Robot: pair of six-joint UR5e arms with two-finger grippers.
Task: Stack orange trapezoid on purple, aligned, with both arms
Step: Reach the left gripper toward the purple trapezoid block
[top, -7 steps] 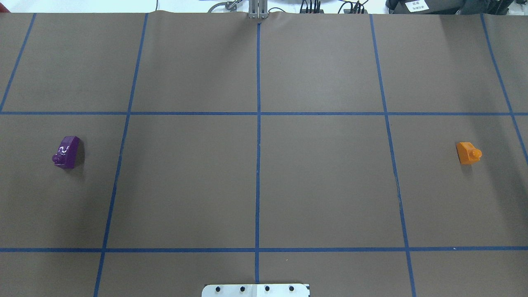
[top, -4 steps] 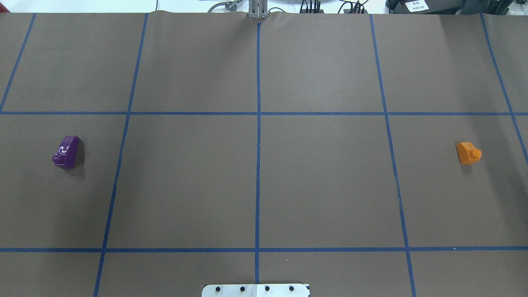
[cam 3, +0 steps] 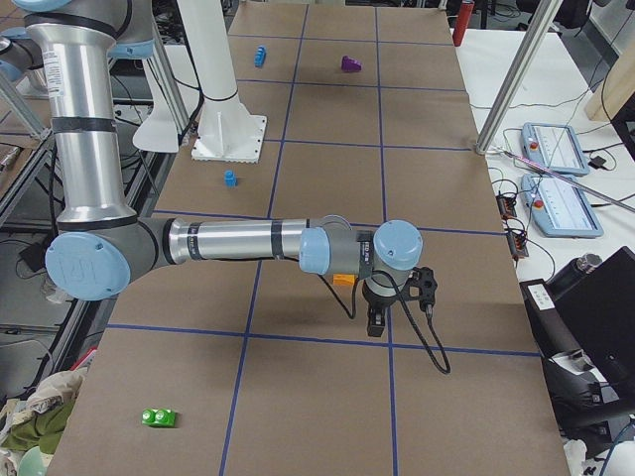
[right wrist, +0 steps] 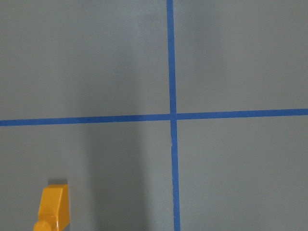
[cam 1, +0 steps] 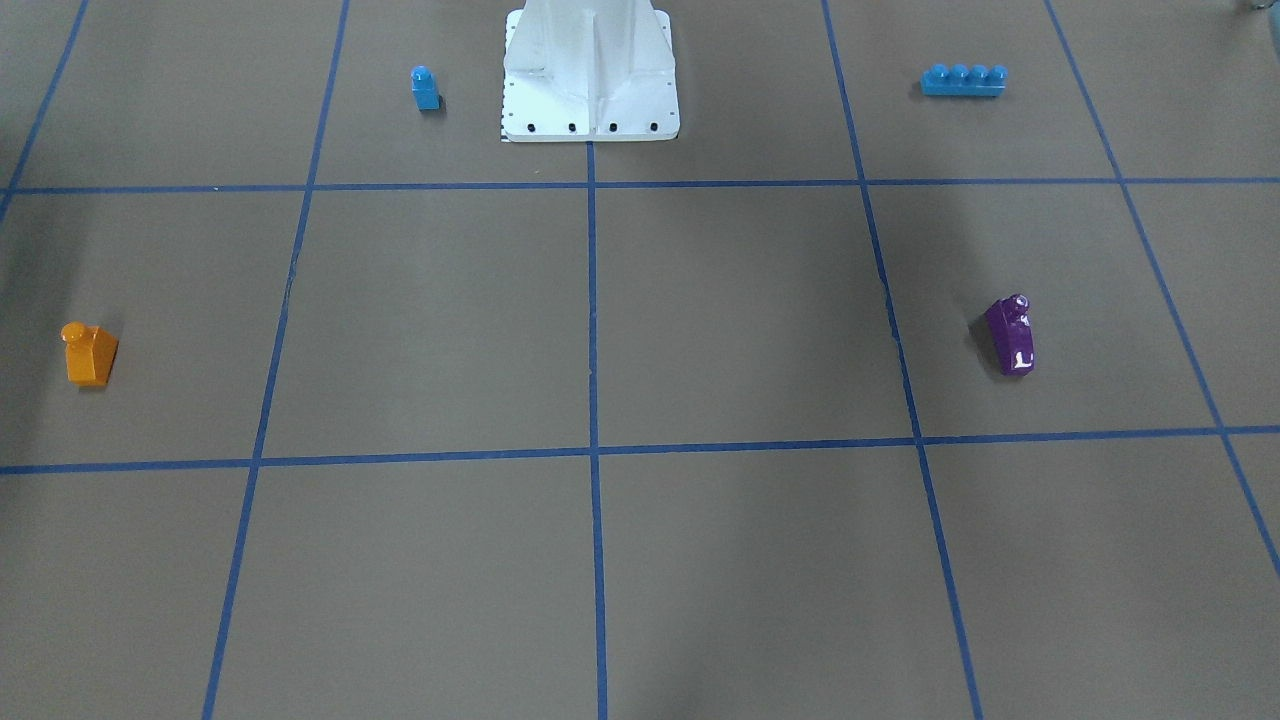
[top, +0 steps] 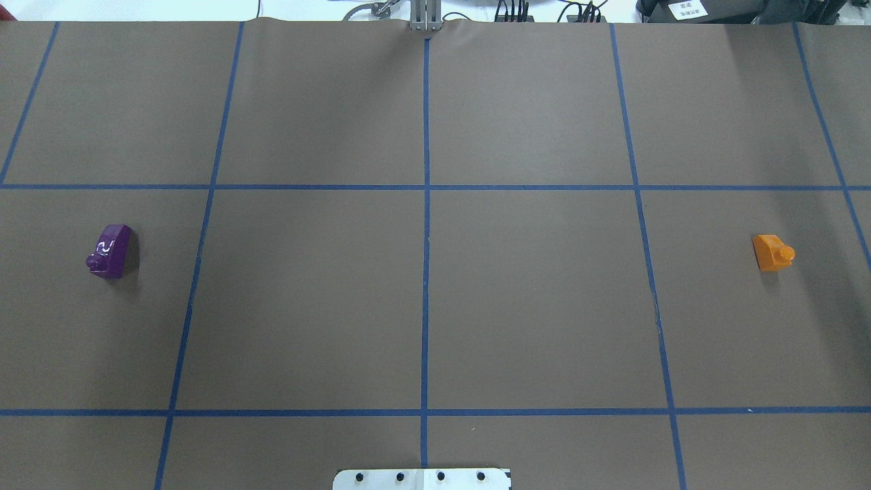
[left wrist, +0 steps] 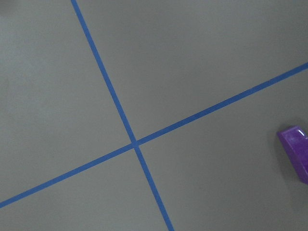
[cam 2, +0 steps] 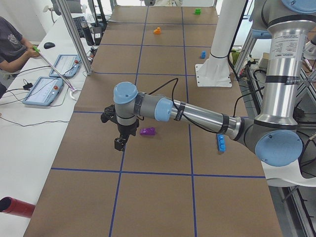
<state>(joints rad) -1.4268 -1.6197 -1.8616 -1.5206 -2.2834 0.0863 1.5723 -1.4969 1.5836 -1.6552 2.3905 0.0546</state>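
The orange trapezoid [top: 772, 252] lies on the brown table at the right of the overhead view; it also shows in the front view [cam 1: 90, 353] and the right wrist view [right wrist: 54, 207]. The purple brick [top: 111, 251] lies on its side at the left, also in the front view [cam 1: 1010, 336] and the left wrist view [left wrist: 296, 151]. My left gripper [cam 2: 120, 142] hangs above the table beside the purple brick [cam 2: 147, 131]. My right gripper [cam 3: 377, 319] hangs beside the orange brick [cam 3: 343, 280]. Both show only in side views, so I cannot tell whether they are open or shut.
The white pedestal base [cam 1: 590, 70] stands at the table's robot side. A small blue single-stud brick [cam 1: 425, 88] and a long blue four-stud brick [cam 1: 963, 79] lie on either side of it. A green brick [cam 3: 159, 417] lies near the right end. An operator [cam 2: 10, 44] sits across the table.
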